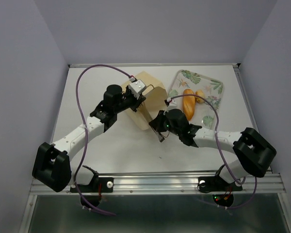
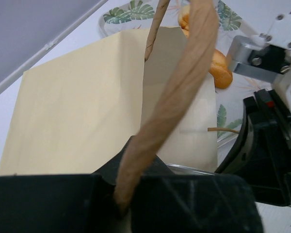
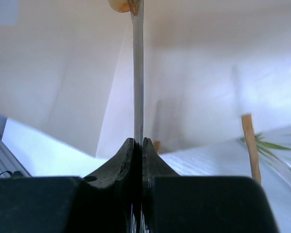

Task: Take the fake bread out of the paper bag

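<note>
The pale-tan paper bag (image 1: 149, 99) lies tilted at mid-table, its mouth toward the tray. My left gripper (image 1: 137, 95) is shut on one twisted-cord handle (image 2: 177, 92), which runs up from the jaws (image 2: 123, 204) in front of the bag's side (image 2: 77, 111). My right gripper (image 1: 158, 127) is shut on a long, thin metal utensil (image 3: 138, 73), jaws pressed together (image 3: 138, 143). The long golden loaf (image 1: 188, 103) and the round orange bun (image 1: 200, 96) lie on the floral tray; the loaf also shows in the left wrist view (image 2: 219, 68). The yellow roll and pinkish piece are out of view.
The floral-print tray (image 1: 211, 85) sits at the back right, just beyond the bag; its rim shows in the left wrist view (image 2: 131, 12). The bag's other handle (image 3: 250, 141) hangs near the tray. Purple cables loop over both arms. Grey walls enclose the table.
</note>
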`<action>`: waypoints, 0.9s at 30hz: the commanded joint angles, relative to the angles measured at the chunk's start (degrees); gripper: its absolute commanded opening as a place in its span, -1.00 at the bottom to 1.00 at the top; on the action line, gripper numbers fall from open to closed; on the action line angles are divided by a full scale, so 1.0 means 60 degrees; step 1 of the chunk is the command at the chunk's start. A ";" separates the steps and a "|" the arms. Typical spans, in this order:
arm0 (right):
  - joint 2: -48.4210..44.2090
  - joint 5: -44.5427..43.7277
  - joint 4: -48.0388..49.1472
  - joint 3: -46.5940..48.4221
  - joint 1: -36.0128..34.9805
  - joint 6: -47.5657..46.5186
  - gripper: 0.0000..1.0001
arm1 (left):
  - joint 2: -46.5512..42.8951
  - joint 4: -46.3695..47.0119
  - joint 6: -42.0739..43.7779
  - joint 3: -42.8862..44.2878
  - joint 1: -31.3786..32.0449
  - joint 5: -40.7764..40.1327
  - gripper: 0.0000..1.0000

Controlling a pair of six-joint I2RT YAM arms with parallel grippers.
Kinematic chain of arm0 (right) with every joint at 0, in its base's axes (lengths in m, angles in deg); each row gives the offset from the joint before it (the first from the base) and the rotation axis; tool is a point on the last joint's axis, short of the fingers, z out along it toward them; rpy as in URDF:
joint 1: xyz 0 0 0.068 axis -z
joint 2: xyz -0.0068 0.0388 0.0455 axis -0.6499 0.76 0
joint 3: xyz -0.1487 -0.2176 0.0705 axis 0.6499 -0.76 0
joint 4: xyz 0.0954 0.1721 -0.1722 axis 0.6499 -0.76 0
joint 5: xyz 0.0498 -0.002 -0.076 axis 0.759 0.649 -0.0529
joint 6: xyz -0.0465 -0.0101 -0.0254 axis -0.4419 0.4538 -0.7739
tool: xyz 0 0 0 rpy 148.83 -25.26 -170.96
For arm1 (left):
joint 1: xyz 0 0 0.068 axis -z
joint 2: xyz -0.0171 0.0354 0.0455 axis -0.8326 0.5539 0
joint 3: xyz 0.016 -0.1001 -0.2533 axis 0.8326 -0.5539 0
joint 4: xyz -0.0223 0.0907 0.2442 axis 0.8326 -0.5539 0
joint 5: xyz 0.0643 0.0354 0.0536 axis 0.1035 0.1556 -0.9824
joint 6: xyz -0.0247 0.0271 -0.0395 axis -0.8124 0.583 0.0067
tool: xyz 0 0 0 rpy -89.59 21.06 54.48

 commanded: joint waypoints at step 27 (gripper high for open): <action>-0.8619 0.0134 -0.9417 0.1593 -0.0004 -0.0353 -0.99 | 0.1042 0.0788 -0.1146 0.1366 -0.0147 -0.2064 -1.00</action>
